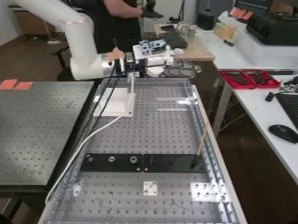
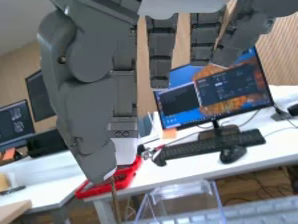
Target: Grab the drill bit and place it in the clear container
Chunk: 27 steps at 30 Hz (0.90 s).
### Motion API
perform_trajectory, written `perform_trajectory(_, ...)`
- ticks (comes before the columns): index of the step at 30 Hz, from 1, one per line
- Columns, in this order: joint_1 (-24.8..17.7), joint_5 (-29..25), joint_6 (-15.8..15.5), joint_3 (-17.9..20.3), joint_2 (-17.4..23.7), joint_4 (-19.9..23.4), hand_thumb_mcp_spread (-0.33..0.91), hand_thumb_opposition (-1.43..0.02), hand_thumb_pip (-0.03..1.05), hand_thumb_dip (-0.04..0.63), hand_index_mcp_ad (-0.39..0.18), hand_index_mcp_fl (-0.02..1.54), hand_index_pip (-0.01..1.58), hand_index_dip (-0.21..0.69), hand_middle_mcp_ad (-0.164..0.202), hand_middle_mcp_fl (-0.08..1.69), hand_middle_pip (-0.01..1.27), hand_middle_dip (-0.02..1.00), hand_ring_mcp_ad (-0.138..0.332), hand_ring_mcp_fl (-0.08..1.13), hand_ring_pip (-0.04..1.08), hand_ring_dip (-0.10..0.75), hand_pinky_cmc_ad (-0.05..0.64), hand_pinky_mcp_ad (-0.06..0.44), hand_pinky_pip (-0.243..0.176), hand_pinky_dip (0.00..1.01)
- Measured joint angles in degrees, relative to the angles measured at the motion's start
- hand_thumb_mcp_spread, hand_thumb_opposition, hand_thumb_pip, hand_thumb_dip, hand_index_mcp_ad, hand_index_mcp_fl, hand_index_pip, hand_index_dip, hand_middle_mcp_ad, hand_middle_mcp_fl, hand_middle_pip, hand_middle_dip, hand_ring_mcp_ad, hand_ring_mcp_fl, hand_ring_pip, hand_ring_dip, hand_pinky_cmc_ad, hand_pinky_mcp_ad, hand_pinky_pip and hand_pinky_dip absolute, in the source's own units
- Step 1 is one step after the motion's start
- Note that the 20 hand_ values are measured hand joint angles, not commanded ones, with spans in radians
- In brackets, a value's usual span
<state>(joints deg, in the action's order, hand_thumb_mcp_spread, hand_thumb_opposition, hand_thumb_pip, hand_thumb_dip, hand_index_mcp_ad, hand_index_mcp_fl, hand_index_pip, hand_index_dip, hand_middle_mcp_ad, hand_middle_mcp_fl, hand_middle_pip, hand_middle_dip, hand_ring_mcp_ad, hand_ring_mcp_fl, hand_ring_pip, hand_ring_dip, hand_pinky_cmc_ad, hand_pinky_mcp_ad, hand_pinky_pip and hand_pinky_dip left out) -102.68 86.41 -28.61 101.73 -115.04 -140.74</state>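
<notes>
Bench, high view: perforated metal plate [image 1: 143, 135] down the middle, red tray [image 1: 247, 79] at 2 o'clock, white block [image 1: 114, 104] at 10 o'clock. Main risk, as judged: the drill bit [image 2: 115, 200] is thin and appears held near one end, so a touch on the wall of the clear container [image 2: 186, 202] could tilt or twist it out of the pinch. Releasing off-centre could leave it on the rim or drop it outside. A low approach might also tip the container, which looks light. Arm [image 1: 83, 47] enters from 11 o'clock; hand [image 2: 93, 110] near 12 o'clock, thumb and one finger closed on the bit, other fingers clear of it. Bit points downward, beside the container and apart from it.
</notes>
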Motion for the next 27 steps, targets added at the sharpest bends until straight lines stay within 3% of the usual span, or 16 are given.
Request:
perform_trajectory(11, -0.3, -3.0, 0.21, -3.21, -5.35, -4.47, 0.67, -0.96, 0.35, 0.216, -0.136, 1.03, 0.87, 0.284, 0.061, 0.3, 0.14, 0.17, 0.199, 0.06, 0.11, 0.014, 0.302, 0.164, -0.075, 0.2)
perform_trajectory(19, 0.2, -3.17, 0.35, -3.48, -5.86, -6.02, 0.65, -0.97, 0.34, 0.216, -0.138, 1.02, 0.84, 0.302, 0.061, 0.28, 0.14, 0.17, 0.202, 0.06, 0.11, 0.012, 0.302, 0.166, -0.075, 0.2)
perform_trajectory(23, 0.44, -2.57, 0.46, -4.44, -6.04, -9.48, 0.61, -0.92, 0.33, 0.227, -0.136, 0.47, 0.38, 0.288, 0.058, 0.14, 0.13, 0.17, 0.202, 0.05, 0.1, 0.012, 0.302, 0.166, -0.075, 0.2)
perform_trajectory(27, 0.8, -2.03, 0.88, -4.77, -6.06, -10.22, 0.5, -0.84, 0.32, 0.223, -0.126, 0.31, 0.25, 0.29, 0.056, 0.08, 0.12, 0.17, 0.204, 0.01, 0.1, 0.012, 0.302, 0.166, -0.077, 0.19)
